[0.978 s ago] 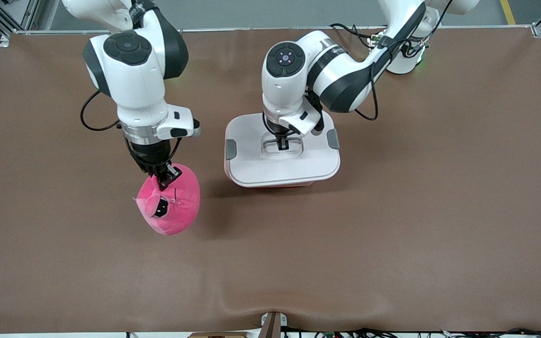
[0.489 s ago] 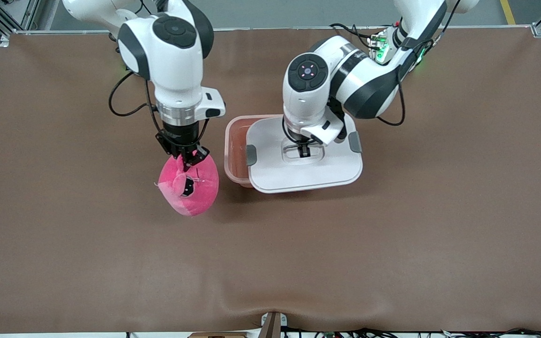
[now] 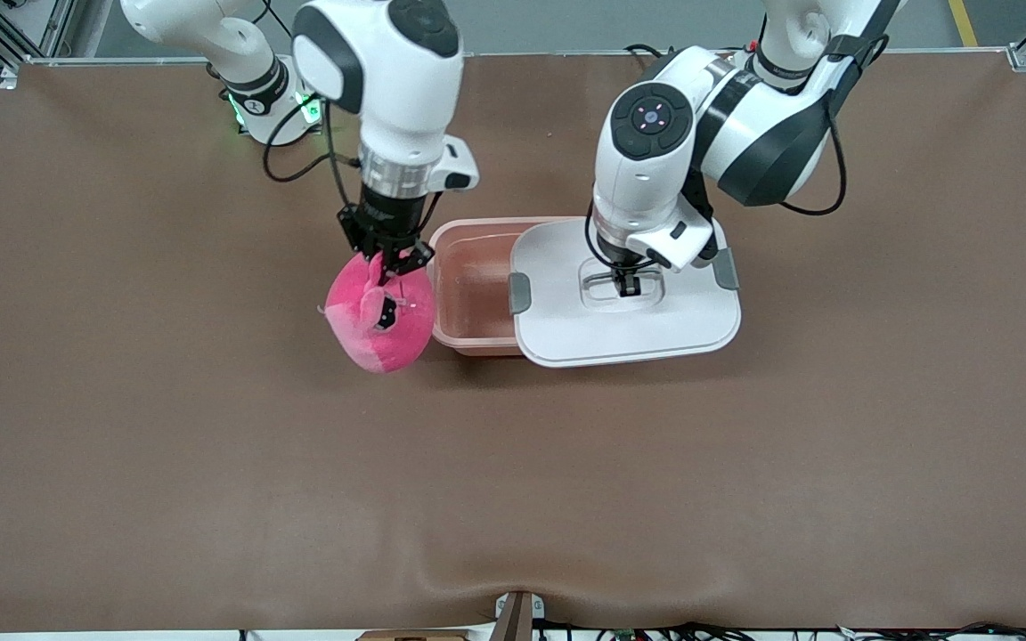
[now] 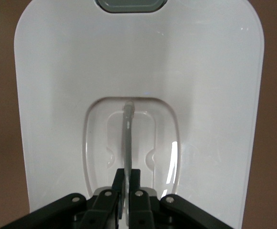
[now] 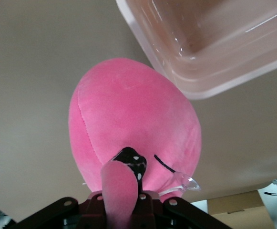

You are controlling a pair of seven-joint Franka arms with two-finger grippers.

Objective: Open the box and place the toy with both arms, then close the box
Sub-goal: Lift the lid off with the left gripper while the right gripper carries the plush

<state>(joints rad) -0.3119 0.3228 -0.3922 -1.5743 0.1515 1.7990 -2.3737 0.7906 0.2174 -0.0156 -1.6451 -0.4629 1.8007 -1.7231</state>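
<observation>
The translucent pink box [image 3: 470, 283] stands open in the middle of the table, and it shows in the right wrist view [image 5: 214, 43] too. My left gripper [image 3: 627, 287] is shut on the handle of the white lid [image 3: 629, 320] and holds the lid up, shifted toward the left arm's end and still over part of the box. The left wrist view shows the lid [image 4: 138, 71] and its handle [image 4: 128, 138] between my jaws. My right gripper [image 3: 386, 264] is shut on a bump of the pink plush toy [image 3: 379, 322], which hangs over the table just beside the box's rim, toward the right arm's end. The toy [image 5: 133, 129] takes up the middle of the right wrist view.
The brown table mat [image 3: 513, 463] is wide and bare nearer the front camera. Cables and a small fixture [image 3: 517, 614] sit at the table's near edge.
My left gripper carried the lid toward the left arm's end, uncovering more of the box. My right gripper moved the toy closer to the box's rim.
</observation>
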